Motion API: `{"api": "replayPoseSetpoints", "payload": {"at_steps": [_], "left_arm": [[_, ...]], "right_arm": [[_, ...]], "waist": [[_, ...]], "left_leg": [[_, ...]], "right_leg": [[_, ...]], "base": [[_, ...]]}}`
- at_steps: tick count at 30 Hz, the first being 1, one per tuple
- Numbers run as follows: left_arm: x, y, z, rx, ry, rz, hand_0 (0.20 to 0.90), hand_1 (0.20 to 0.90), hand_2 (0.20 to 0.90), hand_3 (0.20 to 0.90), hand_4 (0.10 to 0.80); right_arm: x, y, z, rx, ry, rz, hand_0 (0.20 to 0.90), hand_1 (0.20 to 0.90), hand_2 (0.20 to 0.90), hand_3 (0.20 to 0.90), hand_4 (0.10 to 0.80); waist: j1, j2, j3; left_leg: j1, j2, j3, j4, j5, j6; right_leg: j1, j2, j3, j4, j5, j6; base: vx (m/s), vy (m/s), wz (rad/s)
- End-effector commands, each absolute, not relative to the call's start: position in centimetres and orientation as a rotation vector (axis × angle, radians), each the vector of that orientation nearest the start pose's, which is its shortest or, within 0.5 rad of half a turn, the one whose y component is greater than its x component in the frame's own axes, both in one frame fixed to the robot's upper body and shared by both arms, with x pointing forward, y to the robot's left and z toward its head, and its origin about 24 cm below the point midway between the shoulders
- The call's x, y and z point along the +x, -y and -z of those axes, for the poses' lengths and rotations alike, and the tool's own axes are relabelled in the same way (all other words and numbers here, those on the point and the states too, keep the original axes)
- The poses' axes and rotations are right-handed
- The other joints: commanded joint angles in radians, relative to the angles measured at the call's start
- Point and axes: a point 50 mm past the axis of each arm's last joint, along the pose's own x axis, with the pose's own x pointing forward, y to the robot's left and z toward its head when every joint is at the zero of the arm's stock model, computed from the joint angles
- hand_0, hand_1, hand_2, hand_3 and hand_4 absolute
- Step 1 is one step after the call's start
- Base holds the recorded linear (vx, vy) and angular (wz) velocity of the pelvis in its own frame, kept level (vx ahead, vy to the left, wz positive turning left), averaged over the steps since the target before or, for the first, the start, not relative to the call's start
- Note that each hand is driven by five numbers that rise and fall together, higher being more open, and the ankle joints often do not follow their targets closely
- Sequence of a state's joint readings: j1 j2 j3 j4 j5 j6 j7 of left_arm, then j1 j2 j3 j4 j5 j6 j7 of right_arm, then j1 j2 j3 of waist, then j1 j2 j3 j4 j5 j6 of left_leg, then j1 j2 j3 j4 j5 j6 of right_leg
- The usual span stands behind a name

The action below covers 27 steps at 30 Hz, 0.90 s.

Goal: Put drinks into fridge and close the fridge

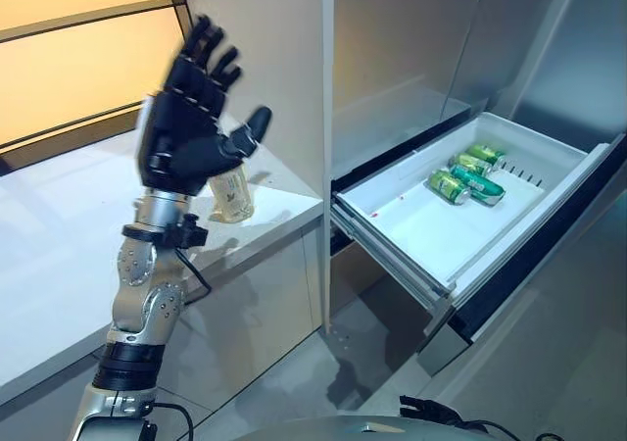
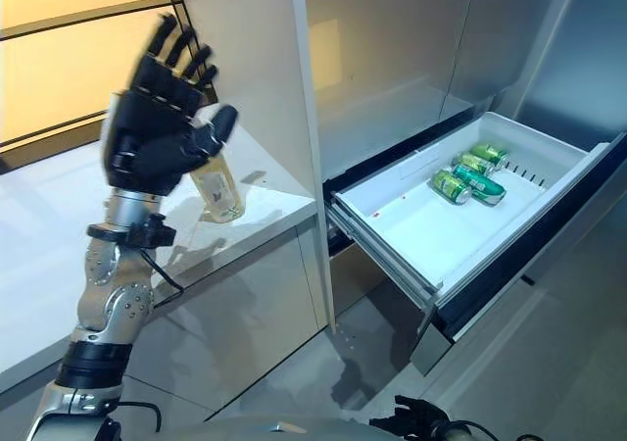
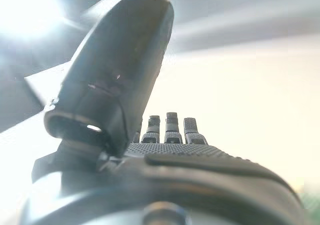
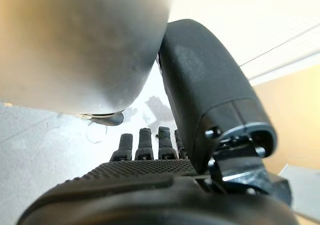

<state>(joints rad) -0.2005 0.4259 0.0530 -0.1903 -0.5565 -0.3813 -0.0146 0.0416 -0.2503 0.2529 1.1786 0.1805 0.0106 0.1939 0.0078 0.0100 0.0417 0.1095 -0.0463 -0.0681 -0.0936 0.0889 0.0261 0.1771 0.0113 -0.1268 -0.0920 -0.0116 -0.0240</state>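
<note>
On the left, my left hand: raised above the white counter [image 1: 59,255], palm turned away from my head, my left hand [image 1: 186,118] has its fingers [image 1: 206,54] spread straight and wide, thumb [image 1: 250,132] stuck out to the side, holding nothing.
Left wrist view: thumb [image 3: 120,80] upright and the fingertips [image 3: 172,122] straight in a row past the palm, nothing between them.
Bottle: a pale yellowish drink bottle [image 1: 233,194] stands upright on the counter near its front corner, partly hidden behind my raised hand; whether my hand touches it I cannot tell.
Middle: a white cabinet panel [image 1: 284,69] rises behind the bottle, and beside it the grey fridge front [image 1: 402,49].
Fridge drawer: the white drawer [image 1: 431,230] is pulled far out and open.
Drinks: four green drinks lie on their sides close together at the far end of the drawer.
Right hand: only at the bottom edge of the head views, low near the floor, shows my right hand [image 2: 416,419].
Right wrist view: my right thumb [image 4: 210,95] stands up and the fingers [image 4: 145,142] reach out loosely, open, grasping nothing.
</note>
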Motion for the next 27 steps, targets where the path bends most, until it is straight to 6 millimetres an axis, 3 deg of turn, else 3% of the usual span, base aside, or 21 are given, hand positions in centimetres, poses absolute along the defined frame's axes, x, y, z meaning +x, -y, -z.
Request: {"api": "replayPoseSetpoints", "payload": {"at_steps": [1,10,27], "left_arm": [[24.9,-20.6,-24.8,0.010,1.096,-0.010,0.900,0.900,0.900,0.900,0.800],[27.6,-21.7,-22.2,0.014,0.878,-0.180,0.900,0.900,0.900,0.900,0.800],[29.4,-21.5,-19.2,-0.008,0.670,-0.170,0.900,0.900,0.900,0.900,0.800]], "right_arm": [[6.6,18.8,17.1,-0.046,-1.284,-0.208,0.900,0.900,0.900,0.900,0.800],[6.7,19.1,17.1,-0.051,-1.294,-0.213,0.900,0.900,0.900,0.900,0.800],[6.7,19.6,17.1,-0.052,-1.306,-0.213,0.900,0.900,0.900,0.900,0.800]], "waist": [[-0.003,-0.012,-0.046],[-0.018,-0.010,-0.046],[-0.028,-0.010,-0.041]], "left_leg": [[0.041,-0.023,0.010,0.006,-0.133,0.016],[0.048,-0.018,0.029,0.006,-0.132,0.016],[0.070,-0.018,0.039,0.006,-0.142,0.021]], "right_leg": [[-0.021,-0.002,0.014,0.038,-0.016,0.042],[-0.025,0.001,0.027,0.049,-0.020,0.043],[-0.019,0.001,0.030,0.070,-0.035,0.042]], "base": [[0.000,0.000,0.00],[0.011,0.000,-0.02],[0.024,0.007,-0.01]]}}
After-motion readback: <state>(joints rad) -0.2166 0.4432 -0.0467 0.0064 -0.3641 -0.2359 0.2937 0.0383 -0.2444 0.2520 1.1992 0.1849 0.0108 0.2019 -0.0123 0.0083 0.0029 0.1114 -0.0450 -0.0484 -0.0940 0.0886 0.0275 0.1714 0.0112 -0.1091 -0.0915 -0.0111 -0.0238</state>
